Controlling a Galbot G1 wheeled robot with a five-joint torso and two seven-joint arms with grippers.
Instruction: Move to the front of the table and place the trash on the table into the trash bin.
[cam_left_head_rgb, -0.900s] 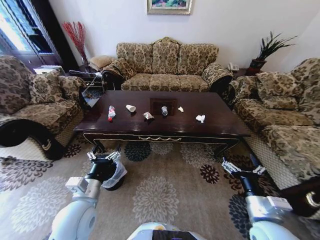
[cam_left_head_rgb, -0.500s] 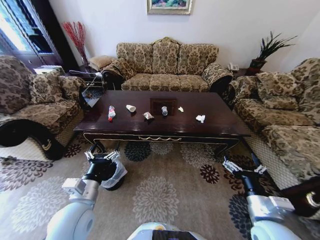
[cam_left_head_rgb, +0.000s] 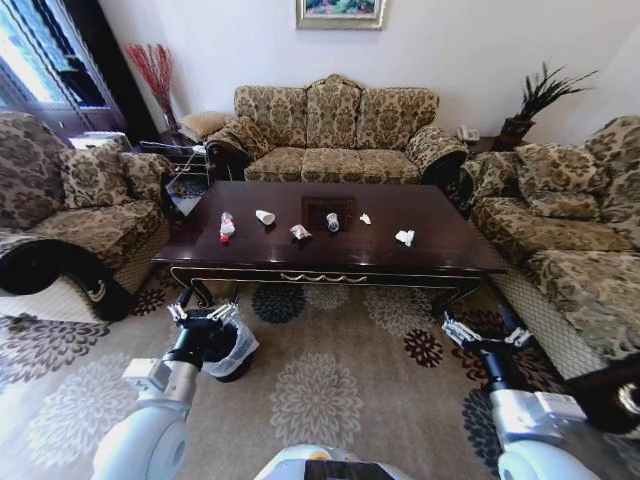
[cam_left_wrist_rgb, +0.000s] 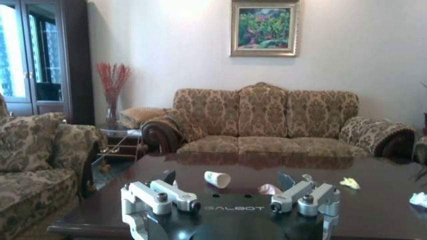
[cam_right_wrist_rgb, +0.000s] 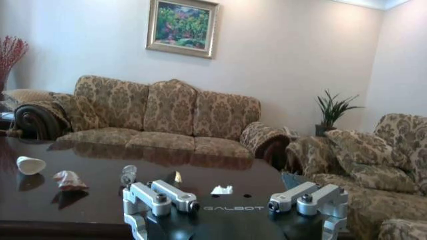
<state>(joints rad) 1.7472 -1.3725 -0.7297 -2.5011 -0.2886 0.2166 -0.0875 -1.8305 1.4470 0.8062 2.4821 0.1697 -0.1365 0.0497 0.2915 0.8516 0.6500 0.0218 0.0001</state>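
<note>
The dark glossy table (cam_left_head_rgb: 440, 262) stands ahead of me, in front of the sofa. Trash lies across its top: a red-capped bottle (cam_left_head_rgb: 225, 227), a white paper cup (cam_left_head_rgb: 264, 216), a crumpled wrapper (cam_left_head_rgb: 299, 232), a small clear cup (cam_left_head_rgb: 332, 222), a small scrap (cam_left_head_rgb: 365, 218) and a white tissue (cam_left_head_rgb: 403, 237). The trash bin (cam_left_head_rgb: 238, 350), black with a white bag liner, sits on the carpet just behind my left gripper (cam_left_head_rgb: 205, 313). That gripper is open and empty. My right gripper (cam_left_head_rgb: 483, 335) hangs open over the carpet near the table's right leg. The left wrist view shows the paper cup (cam_left_wrist_rgb: 217, 178) beyond the open left gripper (cam_left_wrist_rgb: 228, 186).
Patterned sofas stand around the table: a sofa (cam_left_head_rgb: 335, 130) behind it, an armchair (cam_left_head_rgb: 70, 215) on the left and another (cam_left_head_rgb: 570, 240) on the right. A potted plant (cam_left_head_rgb: 535, 100) is at the back right. Patterned carpet (cam_left_head_rgb: 330, 390) lies between me and the table.
The whole head view has shifted slightly, so the camera has moved a little relative to the room. The left arm has drifted slightly; both grippers stay open and the trash lies as before.
</note>
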